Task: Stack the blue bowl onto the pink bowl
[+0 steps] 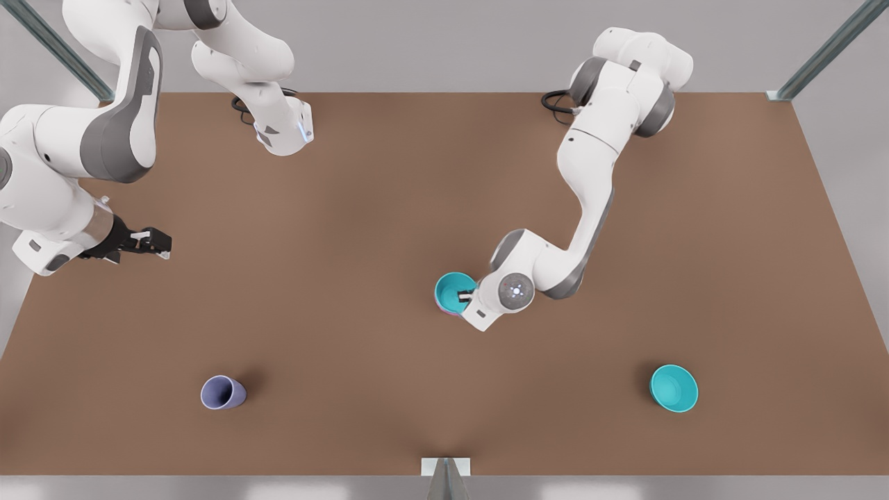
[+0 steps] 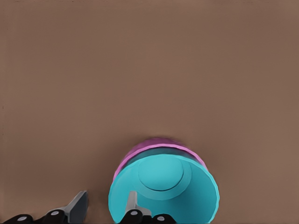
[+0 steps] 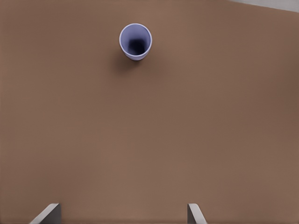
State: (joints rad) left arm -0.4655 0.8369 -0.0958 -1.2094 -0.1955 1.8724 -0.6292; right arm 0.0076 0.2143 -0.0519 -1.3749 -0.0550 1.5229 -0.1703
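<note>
The blue bowl (image 1: 453, 287) (image 2: 163, 186) sits nested inside the pink bowl (image 2: 140, 152) near the table's middle. Of the pink bowl only a rim sliver (image 1: 448, 312) shows beneath it. My left gripper (image 1: 464, 297) (image 2: 108, 194) is open and straddles the blue bowl's rim, with one finger (image 2: 132, 203) inside the bowl and the other finger (image 2: 80, 204) outside, apart from the wall. My right gripper (image 1: 160, 243) (image 3: 124, 207) waits open over the table at the front view's left, holding nothing.
A second teal bowl (image 1: 674, 388) stands at the front view's lower right. A lavender cup (image 1: 222, 393) (image 3: 135, 41) stands at the lower left, ahead of the right gripper. A bracket (image 1: 446, 467) sits on the brown table's (image 1: 347, 208) near edge.
</note>
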